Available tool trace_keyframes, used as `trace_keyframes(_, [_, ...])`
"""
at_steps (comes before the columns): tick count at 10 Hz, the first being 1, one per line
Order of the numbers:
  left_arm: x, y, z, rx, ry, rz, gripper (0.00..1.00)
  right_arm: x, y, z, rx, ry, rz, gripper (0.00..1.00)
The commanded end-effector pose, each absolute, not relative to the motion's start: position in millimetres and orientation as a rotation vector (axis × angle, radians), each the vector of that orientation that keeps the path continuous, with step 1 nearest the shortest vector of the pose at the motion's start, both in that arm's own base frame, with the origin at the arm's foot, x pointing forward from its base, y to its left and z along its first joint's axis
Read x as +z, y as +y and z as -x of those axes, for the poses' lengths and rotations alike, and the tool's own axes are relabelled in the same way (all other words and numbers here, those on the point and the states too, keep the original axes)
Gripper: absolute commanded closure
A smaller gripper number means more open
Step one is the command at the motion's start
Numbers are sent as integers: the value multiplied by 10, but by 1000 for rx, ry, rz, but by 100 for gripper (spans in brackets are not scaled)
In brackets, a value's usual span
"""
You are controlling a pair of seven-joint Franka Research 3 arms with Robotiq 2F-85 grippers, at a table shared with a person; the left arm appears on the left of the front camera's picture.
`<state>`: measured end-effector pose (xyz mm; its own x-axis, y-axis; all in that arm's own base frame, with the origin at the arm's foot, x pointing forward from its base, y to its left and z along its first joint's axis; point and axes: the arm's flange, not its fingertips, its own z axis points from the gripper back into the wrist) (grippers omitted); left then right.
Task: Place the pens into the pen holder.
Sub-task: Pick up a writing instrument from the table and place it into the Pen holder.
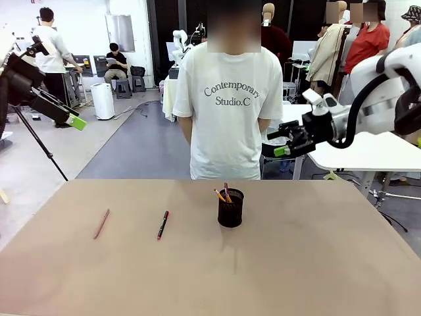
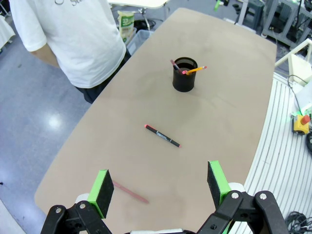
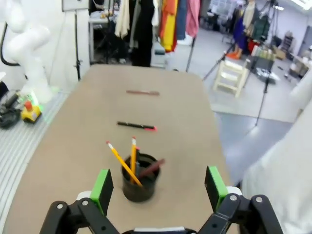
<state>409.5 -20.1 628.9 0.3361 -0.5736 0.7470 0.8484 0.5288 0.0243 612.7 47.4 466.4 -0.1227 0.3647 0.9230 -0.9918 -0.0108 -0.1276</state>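
Mesh pen holder (image 1: 230, 208) holds two yellow pencils (image 3: 127, 163) and a reddish one (image 3: 152, 166); black pen (image 1: 162, 225), brown pencil (image 1: 101, 224) loose on bench (image 1: 316, 263); left end effector (image 2: 160, 186) and right end effector (image 3: 159, 188) both released

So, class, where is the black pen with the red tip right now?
In the front view the black pen lies flat on the table, left of the pen holder, between it and the reddish-brown pencil.

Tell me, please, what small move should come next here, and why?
Probably lower the open left gripper toward the thin reddish-brown pencil: it lies loose almost directly below the jaws, outside the black wire-mesh pen holder, which already holds other pencils.
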Motion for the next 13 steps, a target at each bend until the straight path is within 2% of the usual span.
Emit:
trace_keyframes(1, [6288,-208,-4076,-963,-790,408,0,4943,332,-6220,1446,-962,-699,0])
trace_keyframes(6, [6288,-208,-4076,-963,-790,408,0,5534,-134,-5904,1254,-740,-616,0])
trace_keyframes(9, [6288,-208,-4076,-963,-790,408,0,5754,-356,-5610,1219,-749,-602,0])
trace_keyframes(13, [6288,-208,-4076,-963,-790,408,0,5762,-643,-5172,1145,-791,-644,0])
